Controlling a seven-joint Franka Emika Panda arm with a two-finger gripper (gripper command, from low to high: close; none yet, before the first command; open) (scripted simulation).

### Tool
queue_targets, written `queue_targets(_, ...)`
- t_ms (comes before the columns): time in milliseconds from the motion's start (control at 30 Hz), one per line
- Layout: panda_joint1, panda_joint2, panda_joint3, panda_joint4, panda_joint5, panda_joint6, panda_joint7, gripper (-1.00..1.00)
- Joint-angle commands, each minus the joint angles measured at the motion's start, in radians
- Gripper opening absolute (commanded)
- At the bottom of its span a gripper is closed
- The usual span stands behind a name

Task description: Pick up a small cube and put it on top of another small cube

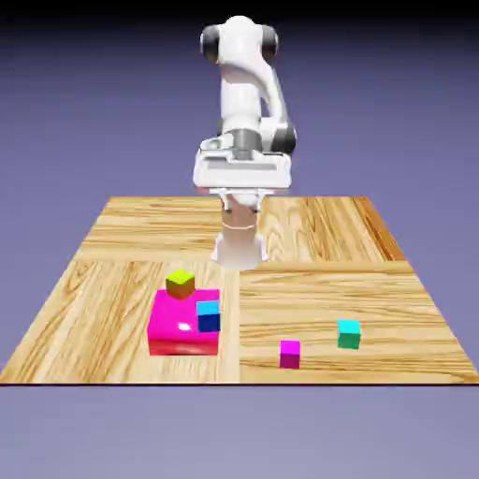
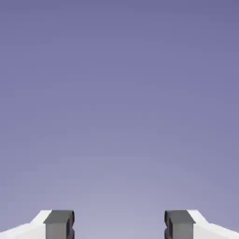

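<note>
A: Biggest first: what carries it all?

B: A wooden tabletop (image 1: 309,281), planks in a few grain directions. The arm (image 1: 245,103) stands at its middle, hand held high, well above everything.

A: And the jaws?

B: Open. In the hand view the two grey fingertips (image 2: 59,224) sit wide apart at the bottom edge with nothing between them, only blue-violet backdrop ahead. No cube shows in that view, so nothing lies in line with the jaws.

A: Next in size?

B: A flat pink block (image 1: 182,327), far below the jaws, toward the exterior view's left. An olive cube (image 1: 180,283) rests at its far edge and a blue cube (image 1: 208,315) at its right edge; whether they sit fully on it or against it I cannot tell.

A: The small ones?

B: The teal cube (image 1: 349,334) lies alone on the tabletop toward the exterior view's right. The purple cube (image 1: 290,354) is near it, closer to the front edge, between teal and the pink block, touching neither. Both are well below and clear of the jaws.

A: Any writing or labels?

B: None readable; every face is plain colour.
</note>
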Motion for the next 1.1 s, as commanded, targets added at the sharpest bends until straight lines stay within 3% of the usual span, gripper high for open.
queue_targets(0, -0.028, -0.009, 0.036, 0.015, 0.002, -0.018, 0.036, 0.00)
queue_targets(1067, -0.932, -0.296, 1.196, 0.496, 0.071, -0.591, 1.200, 0.00)
